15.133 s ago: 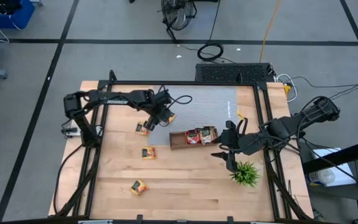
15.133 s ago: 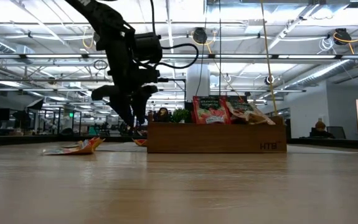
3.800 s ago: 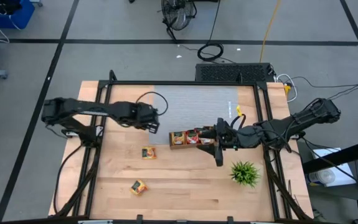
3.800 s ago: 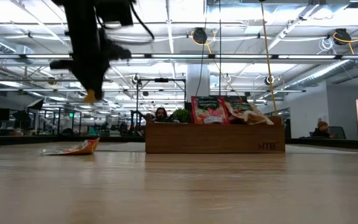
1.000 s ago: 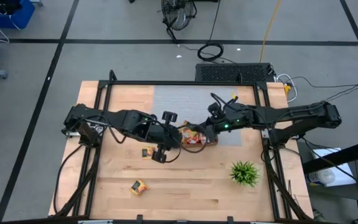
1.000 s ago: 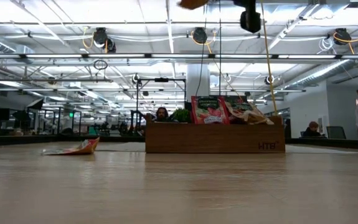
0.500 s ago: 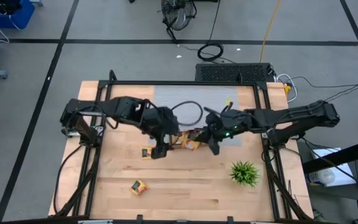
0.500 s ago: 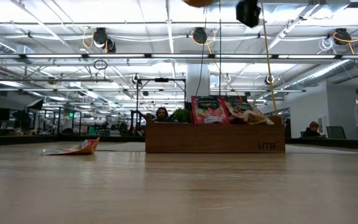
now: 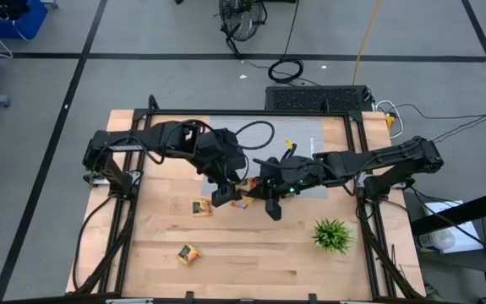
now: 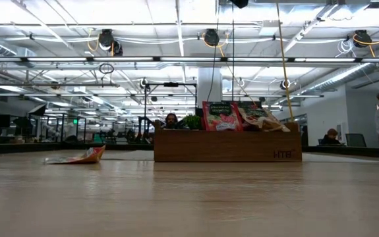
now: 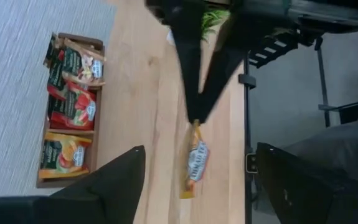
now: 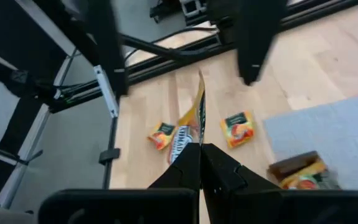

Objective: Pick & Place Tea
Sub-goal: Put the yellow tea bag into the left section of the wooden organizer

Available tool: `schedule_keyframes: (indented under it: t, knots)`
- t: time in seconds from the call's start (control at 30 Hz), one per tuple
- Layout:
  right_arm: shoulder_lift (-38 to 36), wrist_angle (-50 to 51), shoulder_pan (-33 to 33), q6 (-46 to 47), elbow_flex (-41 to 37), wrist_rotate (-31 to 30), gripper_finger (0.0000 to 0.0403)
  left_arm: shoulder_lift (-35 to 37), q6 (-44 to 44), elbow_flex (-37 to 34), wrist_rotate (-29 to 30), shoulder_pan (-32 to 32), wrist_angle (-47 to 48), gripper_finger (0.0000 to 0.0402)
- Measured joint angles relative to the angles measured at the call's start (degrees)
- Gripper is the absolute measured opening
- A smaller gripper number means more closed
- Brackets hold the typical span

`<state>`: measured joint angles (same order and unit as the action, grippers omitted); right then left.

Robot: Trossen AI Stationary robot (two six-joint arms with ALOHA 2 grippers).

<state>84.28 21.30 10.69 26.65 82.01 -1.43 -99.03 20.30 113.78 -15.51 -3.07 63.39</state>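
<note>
Two grippers meet above the middle of the table (image 9: 166,253). The right gripper (image 12: 198,149) has its fingers pinched tight on an orange-yellow tea sachet (image 12: 191,121), held up off the wood; only the wrist views show that clearly. The left gripper (image 11: 197,180) hangs just beside it with fingers spread wide and nothing in them. From overhead two more sachets (image 9: 201,207) lie loose on the wood, well apart. The left wrist view shows the wooden tray (image 11: 73,180) with red and orange sachets in its compartments. The low view catches the tray (image 10: 227,146), but neither gripper
</note>
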Motion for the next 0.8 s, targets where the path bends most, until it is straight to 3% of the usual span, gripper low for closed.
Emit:
schedule_keyframes:
  t: [0.57,0.8]
  knots:
    - [-0.06,-5.68,1.81,2.60,0.12,0.03,0.0000,-0.65,1.01,-0.04,-2.45,-0.48,0.06,0.0136]
    - [-0.03,-5.87,2.52,1.96,0.12,1.23,0.0000,-0.70,0.39,-0.04,-2.86,-0.42,-0.13,0.0012]
